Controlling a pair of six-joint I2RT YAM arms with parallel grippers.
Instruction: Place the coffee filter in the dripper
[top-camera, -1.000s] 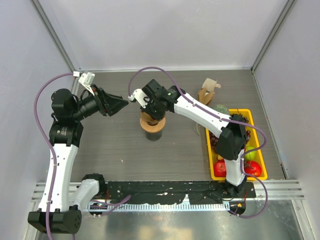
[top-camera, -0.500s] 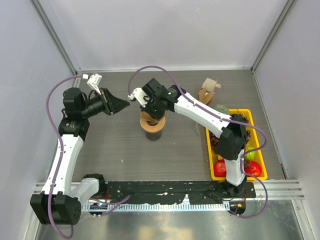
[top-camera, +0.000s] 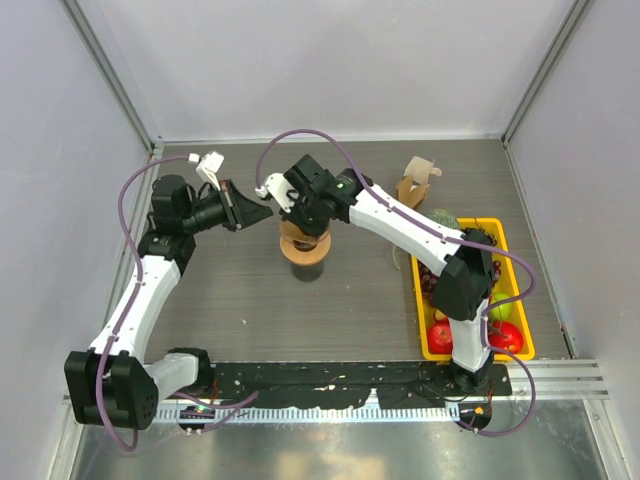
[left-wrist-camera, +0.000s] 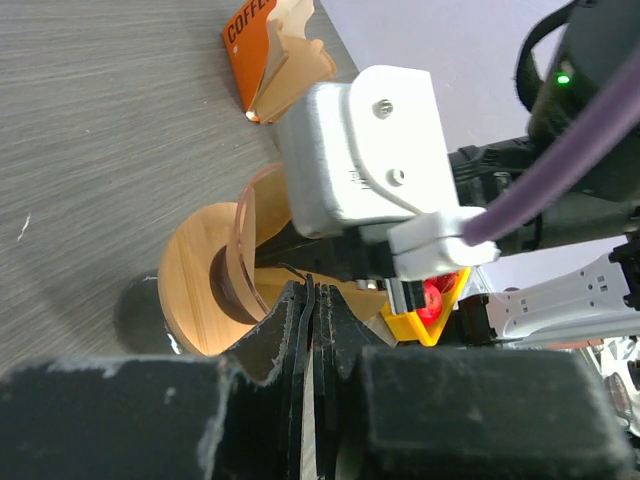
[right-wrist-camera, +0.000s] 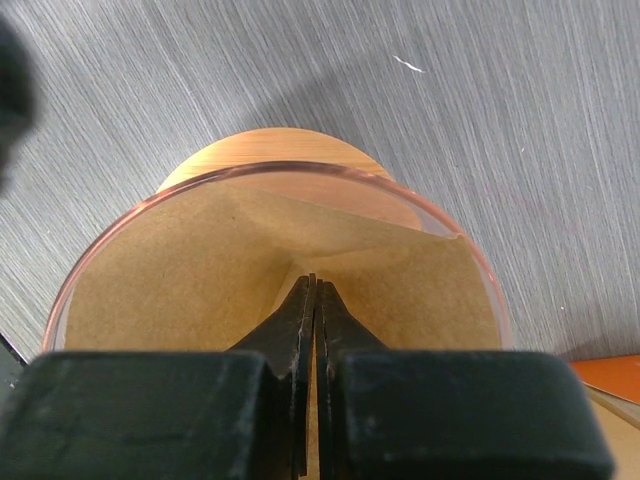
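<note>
The dripper (top-camera: 303, 249) stands mid-table, a clear glass cone (right-wrist-camera: 455, 245) on a round wooden collar (left-wrist-camera: 195, 285). The tan coffee filter (right-wrist-camera: 190, 265) lies opened inside the glass cone. My right gripper (right-wrist-camera: 314, 285) is shut, its tips pushed down into the middle of the filter; from above (top-camera: 305, 222) the wrist hides them. My left gripper (top-camera: 263, 212) is shut and empty, pointing at the dripper from the left, just short of it. In the left wrist view its tips (left-wrist-camera: 311, 295) sit close beside the collar.
An orange packet of brown filters (top-camera: 414, 181) stands at the back right, also in the left wrist view (left-wrist-camera: 262, 55). A yellow fruit tray (top-camera: 478, 355) lies at the right. The dripper rests on a dark vessel (top-camera: 306, 269).
My left arm has swung right, bringing its shut gripper close to the dripper. The right gripper has stayed in the dripper.
</note>
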